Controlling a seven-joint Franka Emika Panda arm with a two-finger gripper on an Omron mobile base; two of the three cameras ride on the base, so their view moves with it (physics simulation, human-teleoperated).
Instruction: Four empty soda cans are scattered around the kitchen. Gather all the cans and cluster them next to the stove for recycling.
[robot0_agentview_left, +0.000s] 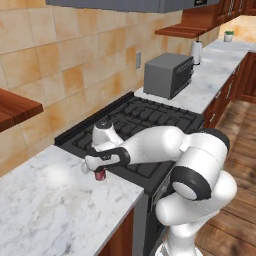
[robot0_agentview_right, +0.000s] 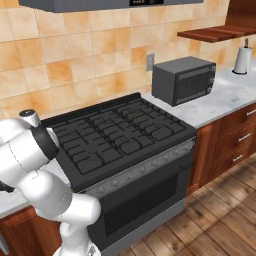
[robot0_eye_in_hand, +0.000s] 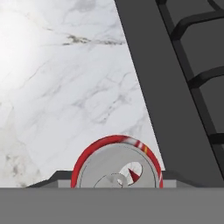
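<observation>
Clamping the red soda can (robot0_agentview_left: 100, 174), the gripper (robot0_agentview_left: 99, 170) holds it beside the stove (robot0_agentview_left: 145, 122).

Arm bent sharply at elbow, forearm reaching left and low from the base. Wrist turned down, gripper (robot0_agentview_left: 99, 171) pointing straight down, jaws closed around a red soda can (robot0_agentview_left: 100, 174), its top seen between the fingers in hand view.

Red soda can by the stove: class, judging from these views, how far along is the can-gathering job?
Done: nothing visibly clustered; no other cans appear beside the stove. In hand: the pincer is shut on the red soda can, low over the marble counter right at the stove's left edge; whether it rests on the counter is unclear. Left: release it, then fetch the remaining cans.
</observation>
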